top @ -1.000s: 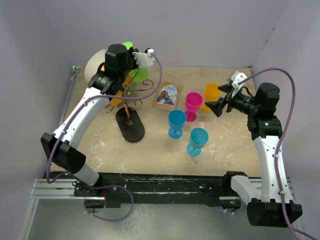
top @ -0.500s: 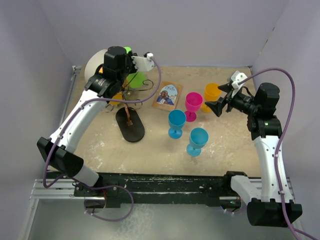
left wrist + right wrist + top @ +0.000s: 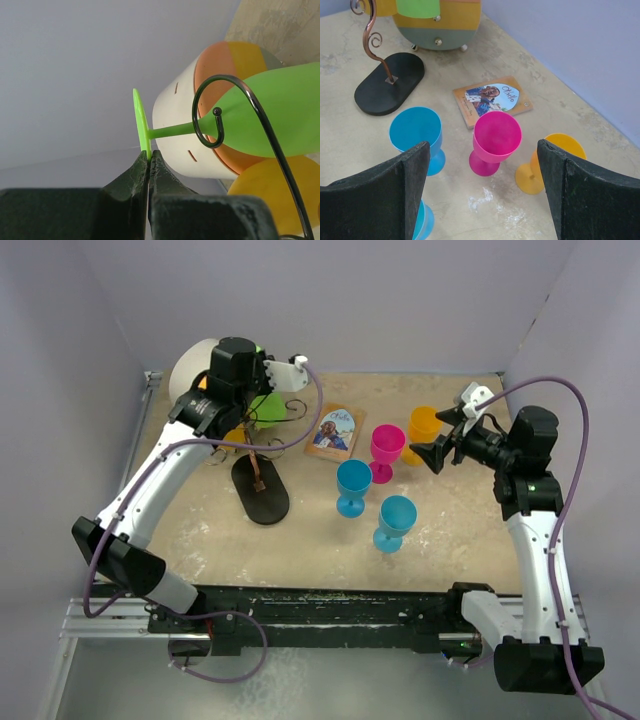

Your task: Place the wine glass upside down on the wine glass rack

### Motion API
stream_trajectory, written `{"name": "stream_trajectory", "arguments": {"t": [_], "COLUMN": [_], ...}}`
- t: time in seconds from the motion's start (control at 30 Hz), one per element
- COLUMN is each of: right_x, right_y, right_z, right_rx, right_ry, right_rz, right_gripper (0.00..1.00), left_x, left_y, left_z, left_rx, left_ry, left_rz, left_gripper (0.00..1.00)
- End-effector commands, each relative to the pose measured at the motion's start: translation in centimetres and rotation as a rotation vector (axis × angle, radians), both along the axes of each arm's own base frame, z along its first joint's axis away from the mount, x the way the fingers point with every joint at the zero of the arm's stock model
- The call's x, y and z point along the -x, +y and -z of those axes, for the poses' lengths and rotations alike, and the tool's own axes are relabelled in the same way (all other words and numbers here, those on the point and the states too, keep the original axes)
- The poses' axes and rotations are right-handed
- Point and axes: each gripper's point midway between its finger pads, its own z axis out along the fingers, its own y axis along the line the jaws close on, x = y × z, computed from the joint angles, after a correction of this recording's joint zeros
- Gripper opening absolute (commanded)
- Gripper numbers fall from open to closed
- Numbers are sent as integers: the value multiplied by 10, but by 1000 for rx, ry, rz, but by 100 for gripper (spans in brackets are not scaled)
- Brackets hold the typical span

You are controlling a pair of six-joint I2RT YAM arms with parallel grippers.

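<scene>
Beige, stone-patterned desk (image 3: 200, 525) fills the middle of the overhead view. At its upper left stands a white cylinder (image 3: 188, 365) with an orange inside. Just in front of it rises the wine glass rack (image 3: 261, 492), with thin dark wire arms above a flat black oval base.

High over the rack, the left gripper (image 3: 149, 156) is pressed together on the rim of the round foot of a green wine glass (image 3: 270, 115). In the left wrist view the glass runs sideways. Its foot is at the left, its stem crosses the curled end of one rack arm, and its bowl is at the right in front of the cylinder. Whether stem and wire touch I cannot tell.

At the right of the overhead view the right gripper (image 3: 482, 144) hangs above the desk, spread wide and holding nothing.

Below it stand four upright glasses. Two are blue, one at the centre (image 3: 353, 486) and one nearer the bottom (image 3: 396, 522). A pink one (image 3: 387, 446) is just above them, and an orange one (image 3: 423, 425) is to the pink one's right.

A small picture booklet (image 3: 335, 430) lies flat between the rack and the pink glass.
</scene>
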Motion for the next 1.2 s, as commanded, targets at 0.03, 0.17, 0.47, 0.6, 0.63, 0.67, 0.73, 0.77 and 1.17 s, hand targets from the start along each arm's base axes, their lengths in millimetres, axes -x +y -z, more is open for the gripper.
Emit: {"name": "stream_trajectory", "arguments": {"t": [0.03,0.17,0.47,0.6,0.63,0.67,0.73,0.77,1.17], "right_x": [-3,-3,-4,-4,-4,-4,-4,-5,-4], "right_y": [-3,-3,-4,-4,-4,-4,-4,-4,-5], "right_z": [-9,-9,-8,-8,-8,-8,-8,-7,-7], "right_rx": [15,14,15,14,15,14,14,13,15], "right_ry": [-60,-59,-59,-60,-59,-58,-58,-55,-60], "right_rz": [11,11,16,15,15,15,15,16,19], "right_gripper": [90,91,91,91,91,91,91,91,91], "left_x": [18,22,31,36,37,39,41,41,45], "left_y": [4,3,-3,-9,-11,-13,-16,-17,-35], "left_z": [-27,-25,-21,-23,-23,-23,-24,-24,-23], "left_rx": [6,-1,-7,5,6,6,6,2,-16], "left_ry": [-52,-30,10,11,13,14,14,13,1], "left_rz": [25,42,95,136,148,160,178,183,258], "left_gripper": [0,0,0,0,0,0,0,0,0]}}
